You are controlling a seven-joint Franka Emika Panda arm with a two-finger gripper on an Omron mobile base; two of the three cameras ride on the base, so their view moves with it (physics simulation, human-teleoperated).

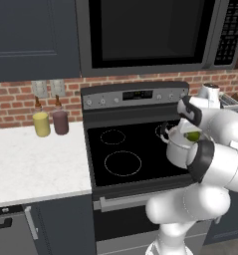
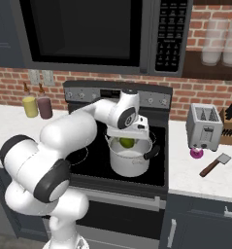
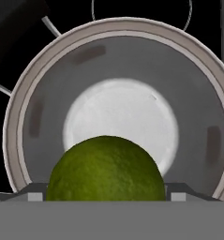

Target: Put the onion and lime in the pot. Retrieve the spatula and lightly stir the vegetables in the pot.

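Note:
My gripper (image 2: 127, 139) hangs just above the steel pot (image 2: 130, 164) on the stove's front right burner, shut on the green lime (image 2: 127, 142). In the hand view the lime (image 3: 106, 173) fills the space between the fingertips of the gripper (image 3: 105, 197), with the pot's bare bottom (image 3: 120, 117) straight below. The left base view shows the lime (image 1: 192, 136) over the pot (image 1: 176, 151), partly behind my arm. The magenta onion (image 2: 196, 153) lies on the right counter in front of the toaster. The spatula (image 2: 215, 165) lies beside it, nearer the counter's front edge.
A silver toaster (image 2: 204, 126) and a knife block (image 2: 231, 121) stand on the right counter. A yellow bottle (image 1: 41, 123) and a maroon bottle (image 1: 60, 121) stand on the left counter by the brick wall. A microwave (image 1: 145, 32) hangs over the stove.

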